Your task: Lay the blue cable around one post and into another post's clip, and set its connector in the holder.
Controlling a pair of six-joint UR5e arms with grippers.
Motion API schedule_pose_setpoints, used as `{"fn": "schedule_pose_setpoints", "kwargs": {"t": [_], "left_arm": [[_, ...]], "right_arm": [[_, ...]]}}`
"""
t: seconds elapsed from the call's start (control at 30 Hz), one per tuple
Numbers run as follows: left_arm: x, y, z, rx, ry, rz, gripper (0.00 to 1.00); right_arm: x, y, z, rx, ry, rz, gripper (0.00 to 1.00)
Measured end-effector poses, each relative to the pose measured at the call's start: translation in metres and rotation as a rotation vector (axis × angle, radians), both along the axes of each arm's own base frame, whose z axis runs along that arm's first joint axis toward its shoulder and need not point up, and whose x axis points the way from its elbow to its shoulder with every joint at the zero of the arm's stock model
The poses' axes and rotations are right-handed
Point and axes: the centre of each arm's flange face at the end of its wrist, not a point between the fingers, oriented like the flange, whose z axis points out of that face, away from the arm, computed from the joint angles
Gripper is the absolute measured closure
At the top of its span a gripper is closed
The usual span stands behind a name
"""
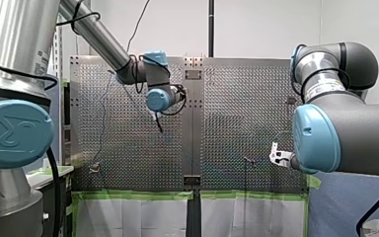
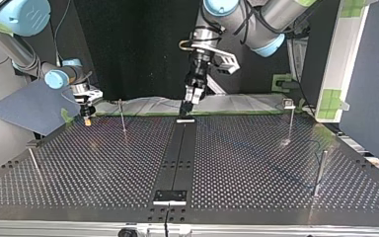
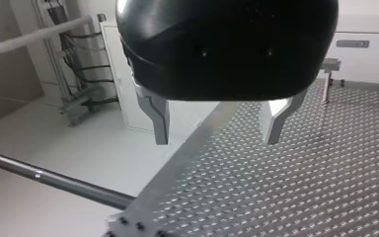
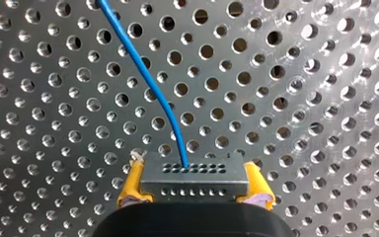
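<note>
Blue cable [image 4: 139, 66], connector [image 4: 195, 174] in right pincer [image 4: 195, 185]

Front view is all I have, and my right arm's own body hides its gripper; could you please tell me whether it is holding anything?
Observer: Yes. The right wrist view shows the right gripper shut on a grey connector, with a yellow pad on either side.
Operator: Is the blue cable attached to it?
Observer: Yes. The blue cable leaves the connector's face and runs ahead over the perforated table.
Operator: And is my left gripper open?
Observer: Its wrist view shows the left gripper open, with nothing between its fingers.
</note>
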Motion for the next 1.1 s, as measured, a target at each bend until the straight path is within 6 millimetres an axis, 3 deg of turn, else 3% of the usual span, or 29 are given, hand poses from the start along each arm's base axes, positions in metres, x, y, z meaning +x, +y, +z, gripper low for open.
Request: {"fn": "schedule_pose_setpoints", "kwargs": {"t": [0.17,0.73,1.1], "left_arm": [[0.003,0.02,0.002,0.002,-0.037,0.005,0.1],[0.015,0.083,-0.036,0.04,-0.048,0.123,0.12],[-0.015,0.112,-0.08,0.142,0.092,0.21,0.12]], "right_arm": [[0.001,0.0,0.0,0.0,0.0,0.002,1.0],[0.005,0.001,0.001,-0.005,0.0,0.008,1.0],[0.009,0.003,0.0,-0.005,0.018,0.012,1.0]]}}
